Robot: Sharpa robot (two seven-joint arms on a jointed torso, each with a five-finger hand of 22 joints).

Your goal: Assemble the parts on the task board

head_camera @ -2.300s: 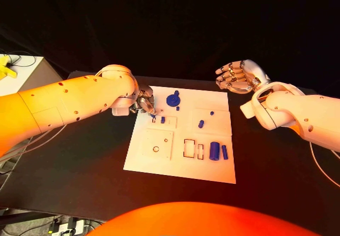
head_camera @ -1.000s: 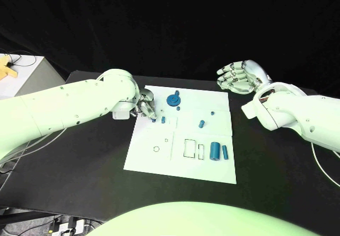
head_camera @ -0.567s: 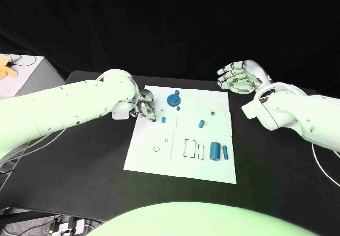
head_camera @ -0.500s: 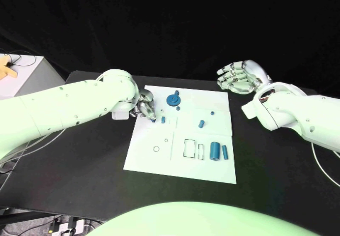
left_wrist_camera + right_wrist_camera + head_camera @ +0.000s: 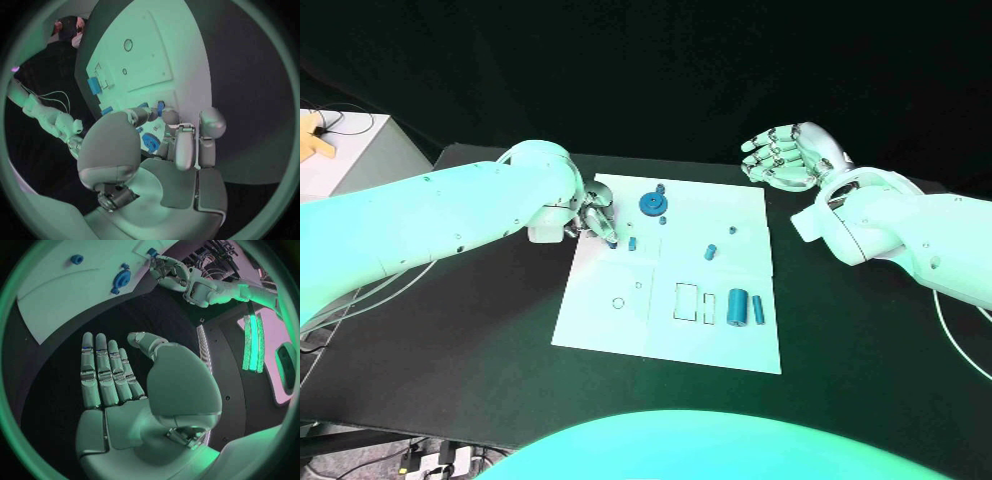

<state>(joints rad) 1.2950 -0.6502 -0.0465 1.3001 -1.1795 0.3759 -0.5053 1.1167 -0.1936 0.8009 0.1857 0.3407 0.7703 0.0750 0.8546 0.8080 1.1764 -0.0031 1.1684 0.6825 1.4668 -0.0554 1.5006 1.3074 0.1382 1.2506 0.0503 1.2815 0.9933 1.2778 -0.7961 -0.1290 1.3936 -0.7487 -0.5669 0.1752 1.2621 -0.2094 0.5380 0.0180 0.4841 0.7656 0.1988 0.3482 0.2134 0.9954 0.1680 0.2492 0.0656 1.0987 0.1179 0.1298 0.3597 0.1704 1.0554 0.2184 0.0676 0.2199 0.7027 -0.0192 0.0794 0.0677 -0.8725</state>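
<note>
Head view: left hand [image 5: 596, 217] pinches a small blue plastic peg [image 5: 613, 241] at the white task board [image 5: 668, 340] edge. Right hand [image 5: 783, 155] spread, holding nothing. Peg looks light, rigid and slippery; grip its sides.

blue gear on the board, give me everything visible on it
The blue gear is a round, toothed disc with a raised hub, plastic by its look. It sits on the far end of the white task board, with a small blue piece close beside it. The left hand is next to it but not touching it.
</note>
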